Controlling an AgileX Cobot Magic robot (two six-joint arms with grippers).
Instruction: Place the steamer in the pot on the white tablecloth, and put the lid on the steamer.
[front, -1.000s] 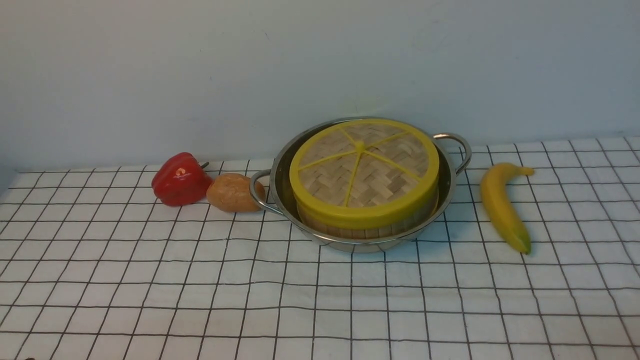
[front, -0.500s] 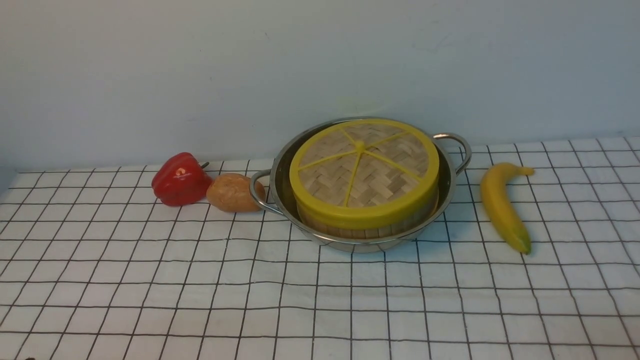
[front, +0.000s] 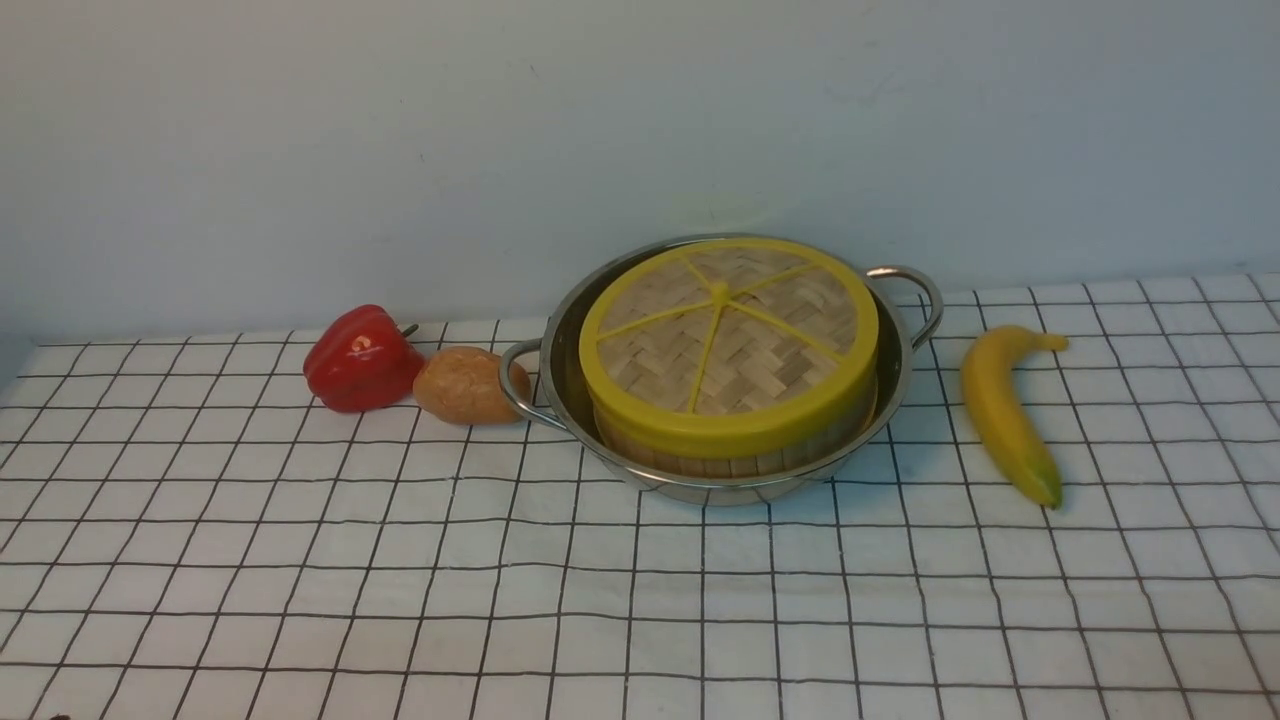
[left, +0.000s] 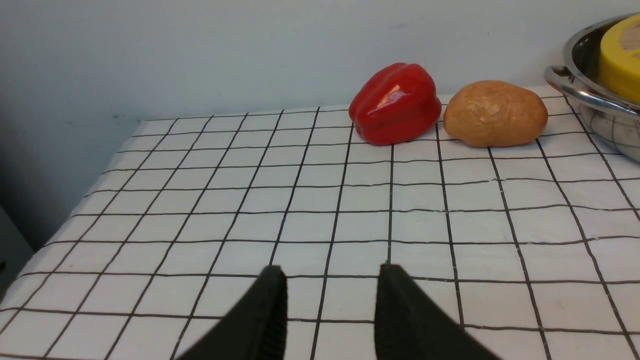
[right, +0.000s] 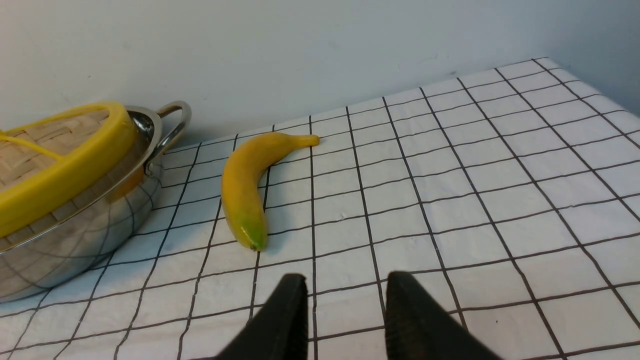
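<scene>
Three round things sit one inside the other on the white tablecloth (front: 640, 600), which covers the tabletop with a thin black grid of squares. The pot (front: 560, 380) is wide, shallow and shiny steel, with two loop handles, one toward the robot's left and one toward its right. Inside it stands the steamer (front: 730, 458), of which only a band of pale bamboo slats shows under the lid. The lid (front: 728, 345) lies on top of the steamer and covers it fully; it is a flat woven bamboo disc with a thick yellow rim and yellow spokes that meet at the centre. It looks a little tilted, higher at the far side.

On the left of the pot lies a brown potato (front: 468, 385), just beside the left handle, and next to it a red bell pepper (front: 360, 360). On the right side a yellow banana (front: 1005, 410) with a green tip lies apart from the pot.

Both grippers are over bare cloth and hold nothing. The left gripper (left: 330, 300) shows two black fingers with a clear gap between them, so its jaws are open, well apart from the pepper. The right gripper (right: 345, 305) also has open jaws, near the green tip of the banana.
</scene>
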